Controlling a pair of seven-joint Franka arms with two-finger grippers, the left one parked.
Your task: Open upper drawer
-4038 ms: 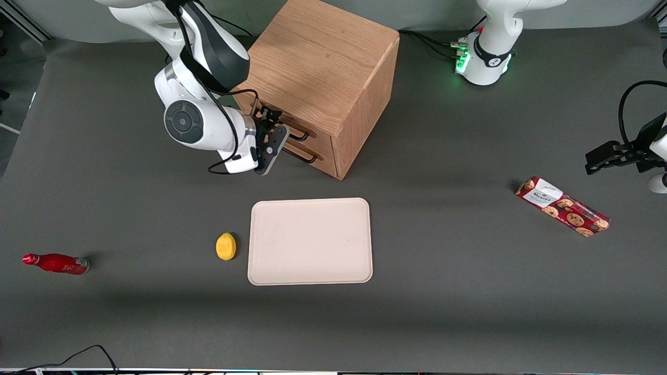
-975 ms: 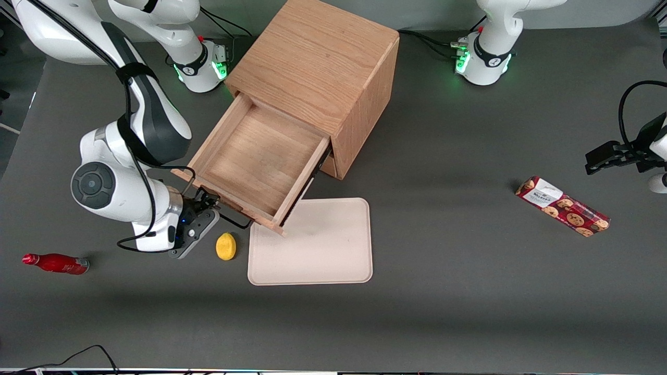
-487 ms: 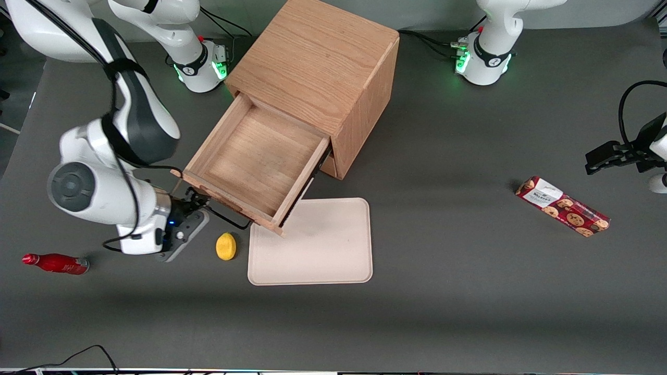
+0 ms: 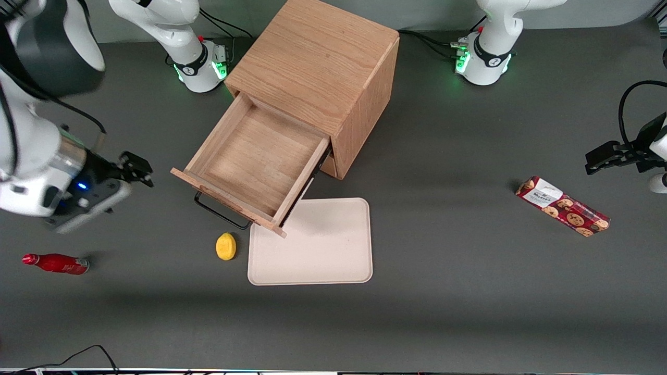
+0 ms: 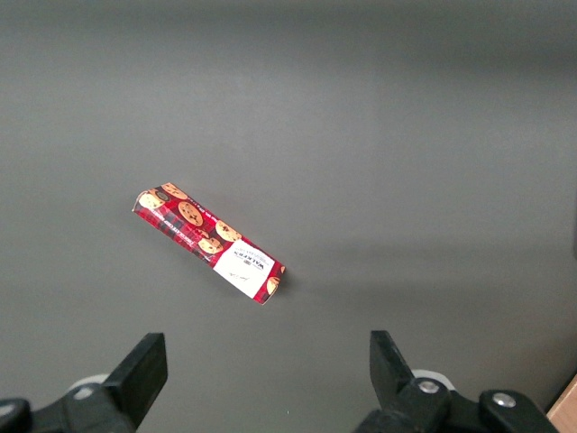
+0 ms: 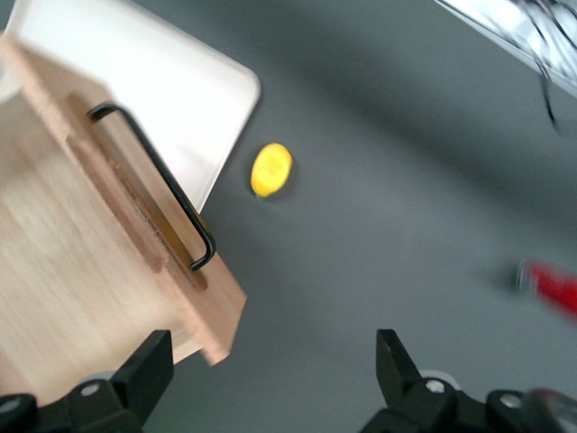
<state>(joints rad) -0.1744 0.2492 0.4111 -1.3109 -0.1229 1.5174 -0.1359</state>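
Withdrawn from the upper drawer (image 4: 255, 159), hand (image 4: 136, 170) hangs open.

The cookie box (image 4: 562, 206) has a white label whose print is too small to read.

**Surfaces you're seeing**

Upper drawer (image 4: 255, 161) and cabinet (image 4: 318, 62): matt oak with grain, thin black handle (image 4: 221, 212). Gripper (image 4: 136, 169), raised off beside the drawer: black, looks plastic. Table (image 4: 469, 291): matt grey. Tray (image 4: 312, 242): smooth, matt cream. Cookie pack (image 4: 563, 206): glossy.
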